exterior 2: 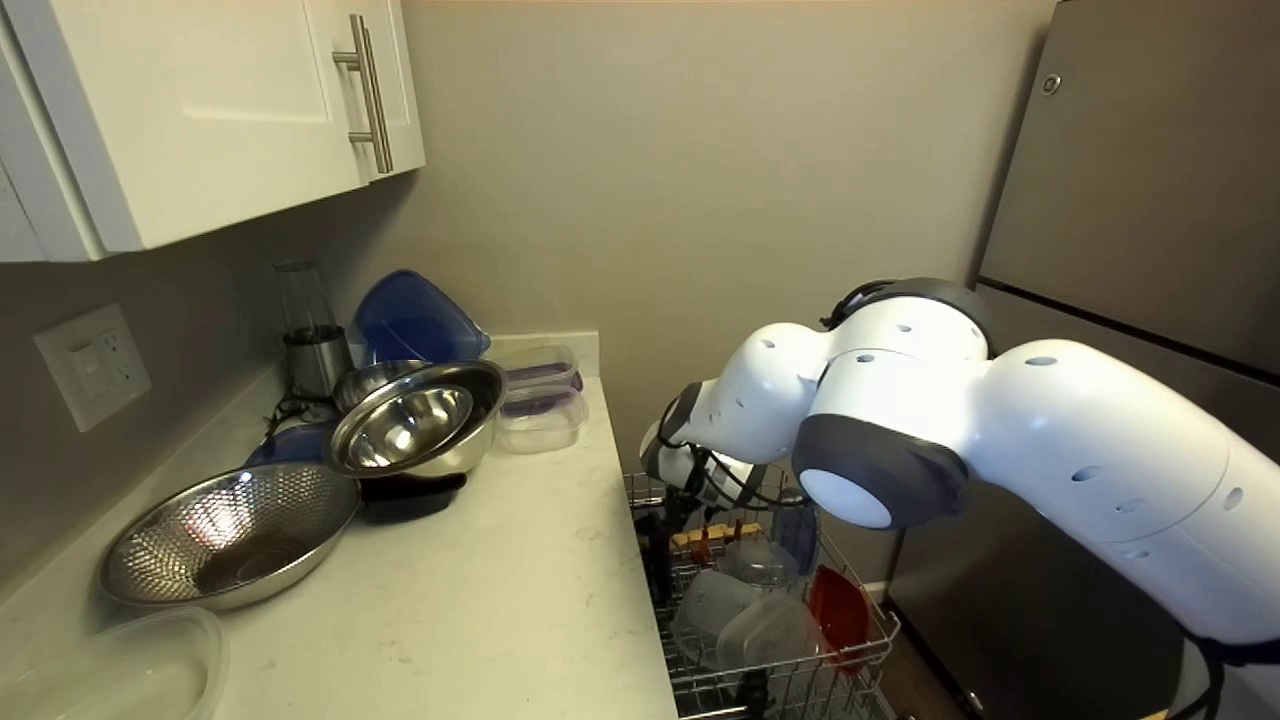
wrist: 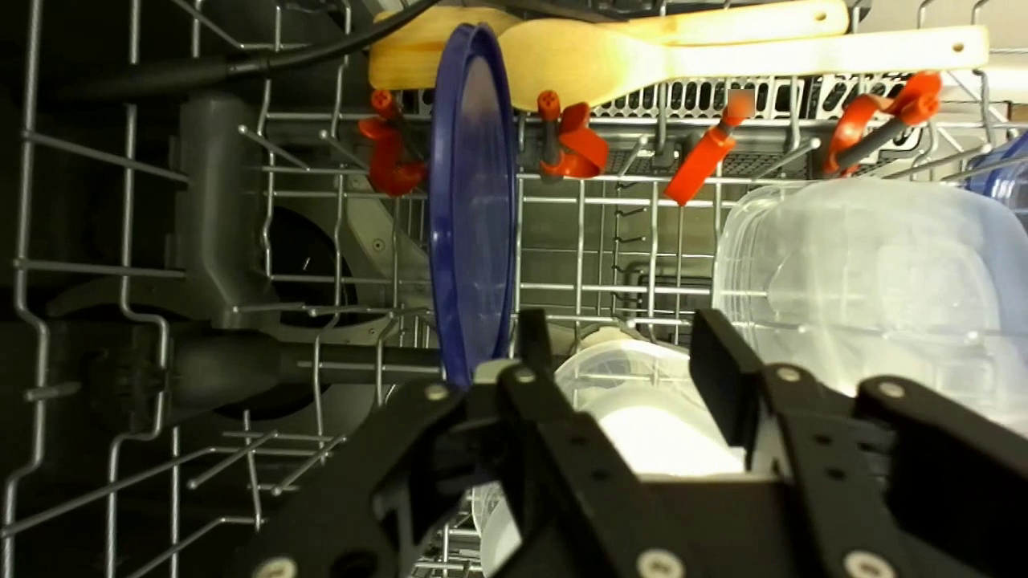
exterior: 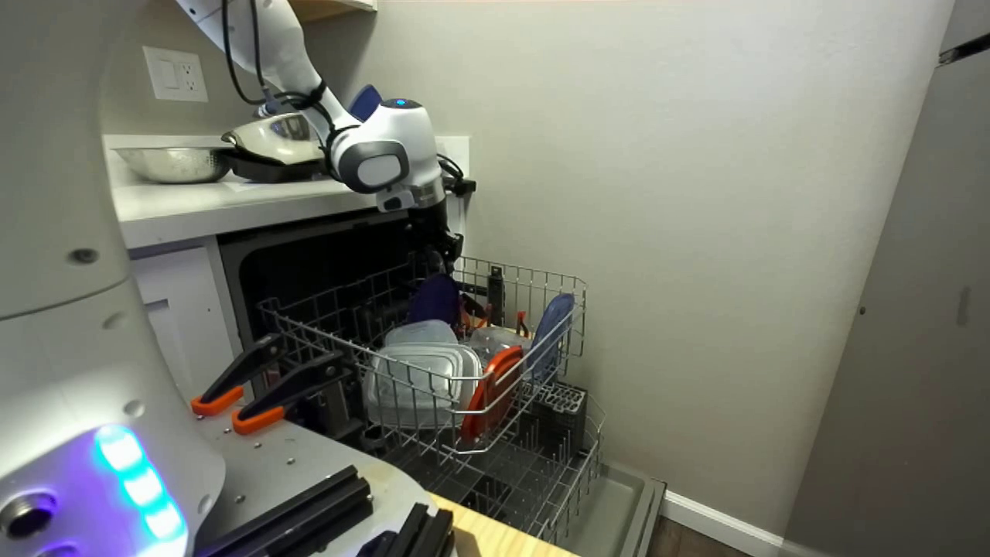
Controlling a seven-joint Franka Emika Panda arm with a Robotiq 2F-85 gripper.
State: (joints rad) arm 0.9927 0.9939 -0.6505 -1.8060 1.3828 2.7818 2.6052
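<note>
In the wrist view my gripper (wrist: 619,325) stands open, a wide gap between its black fingers, pointing down into a dishwasher's upper rack. Below the gap shows a clear round-edged container (wrist: 650,433), bright with glare. A dark blue lid (wrist: 474,209) stands on edge just outside the left finger; its near end is hidden by the gripper, and I cannot tell whether they touch. To the right rests a clear plastic container (wrist: 875,281). In an exterior view the gripper (exterior: 448,259) is right above the blue lid (exterior: 435,300), its fingers too dark to make out.
Wooden utensils (wrist: 594,64) and red-orange clips (wrist: 703,164) line the far side of the rack. Toward the front are clear containers (exterior: 421,379), a red lid (exterior: 495,391) and another blue lid (exterior: 553,333). The countertop (exterior 2: 480,600) beside the dishwasher carries steel bowls (exterior 2: 470,440) and a colander (exterior 2: 230,530).
</note>
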